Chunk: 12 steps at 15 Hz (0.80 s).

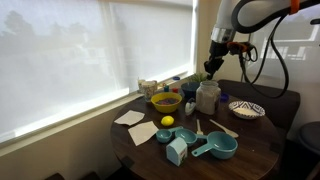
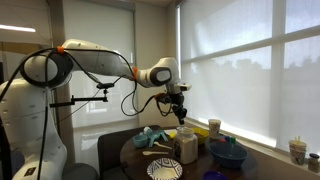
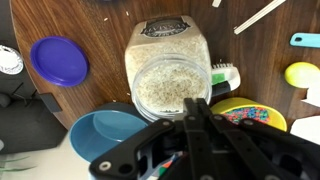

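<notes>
1. the gripper (image 3: 198, 108) has its jaws pressed together, and nothing shows between them in the wrist view.
2. it hangs over an open glass jar (image 3: 168, 75) of pale grain, which stands upright on the round wooden table (image 3: 90, 20).
3. in both exterior views the gripper (image 1: 211, 70) (image 2: 181, 113) is above the jar (image 1: 207, 96) (image 2: 187, 145), apart from it and not touching.
4. in the wrist view the jar's mouth lies just ahead of the fingertips, slightly off centre.
5. as a judgement: work over this jar goes best with the tips centred on the mouth, the wrist vertical, and any descent slow and clear of the glass rim.
6. close around the jar are a blue lid (image 3: 58, 60), a blue bowl (image 3: 105, 135) and a yellow bowl (image 3: 250, 112), so sideways drift risks a knock.
</notes>
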Available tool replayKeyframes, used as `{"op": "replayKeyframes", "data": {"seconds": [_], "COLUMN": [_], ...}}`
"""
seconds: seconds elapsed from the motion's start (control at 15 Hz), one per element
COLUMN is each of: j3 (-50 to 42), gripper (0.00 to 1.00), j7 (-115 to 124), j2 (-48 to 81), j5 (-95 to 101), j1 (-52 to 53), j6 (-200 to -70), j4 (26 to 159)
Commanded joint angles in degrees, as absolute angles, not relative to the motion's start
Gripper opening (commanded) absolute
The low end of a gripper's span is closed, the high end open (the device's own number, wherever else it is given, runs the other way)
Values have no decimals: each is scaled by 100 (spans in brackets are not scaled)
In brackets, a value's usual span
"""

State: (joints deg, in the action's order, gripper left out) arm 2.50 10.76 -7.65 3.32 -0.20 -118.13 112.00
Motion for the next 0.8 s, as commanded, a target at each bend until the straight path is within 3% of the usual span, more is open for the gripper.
{"op": "replayKeyframes", "data": {"seconds": [0.0, 0.73], "j3": [221, 491], "gripper": [6, 1], "j7": [1074, 1463], "j2": [-748, -1128], "j5": [334, -38], "j1": [1, 283], "j6": [-11801, -11143], "j4": [11188, 11472]}}
